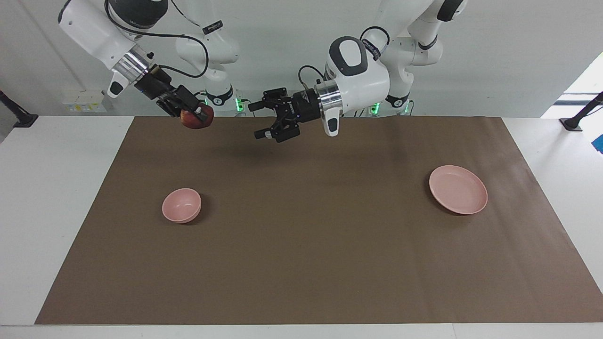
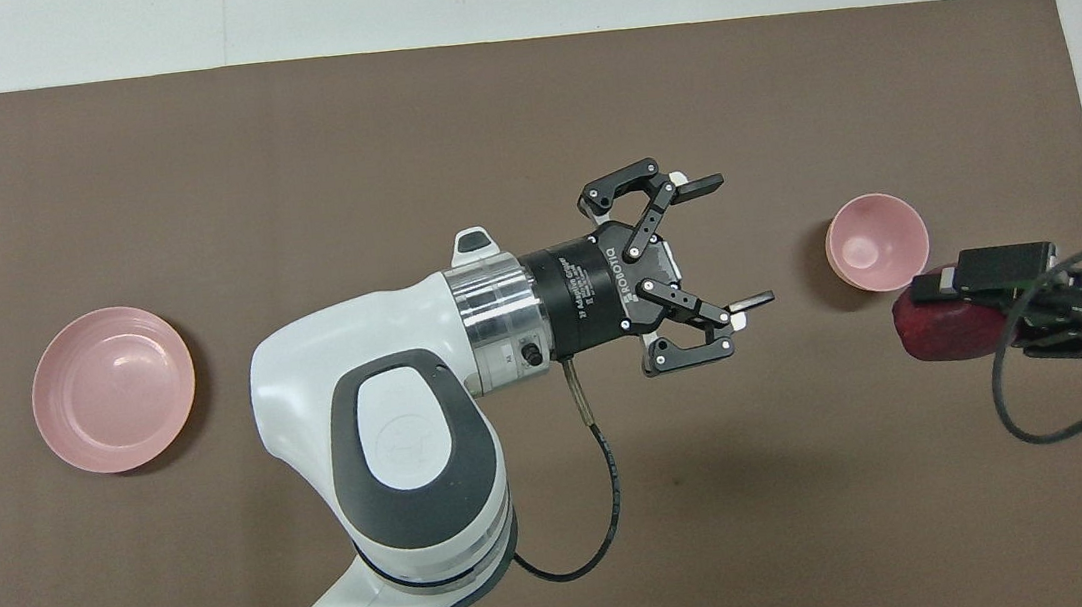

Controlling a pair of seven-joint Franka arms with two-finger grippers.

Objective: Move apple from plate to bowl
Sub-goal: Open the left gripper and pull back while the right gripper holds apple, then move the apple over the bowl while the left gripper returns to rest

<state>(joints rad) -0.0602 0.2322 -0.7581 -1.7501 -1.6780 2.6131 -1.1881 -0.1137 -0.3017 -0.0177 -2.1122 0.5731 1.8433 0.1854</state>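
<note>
Apple [image 1: 196, 119] hangs in the air, clamped between the fingers of the right gripper [image 1: 198, 115], up over the mat, toward the right arm's end. Only its dark red skin shows below the black fingers [image 2: 985, 269], which are closed tight on it. In the overhead view the fruit sits just beside the bowl [image 1: 182, 205], its image close to the rim but not over the hollow — how high it is above the mat shows better from the facing view, where it is well up and clear of everything.

The left gripper [image 1: 260, 121] is raised over the middle of the mat, pointing toward the right arm's end. Its fingers stand spread wide apart with nothing between them, and it is well apart from the apple.

Lower down lie the two pink dishes, both resting flat on the brown mat and both with nothing in them. The bowl, small and deep, is toward the right arm's end. The plate [image 1: 458, 189] — wide and shallow — is toward the left arm's end, well apart from the bowl and from both grippers.
</note>
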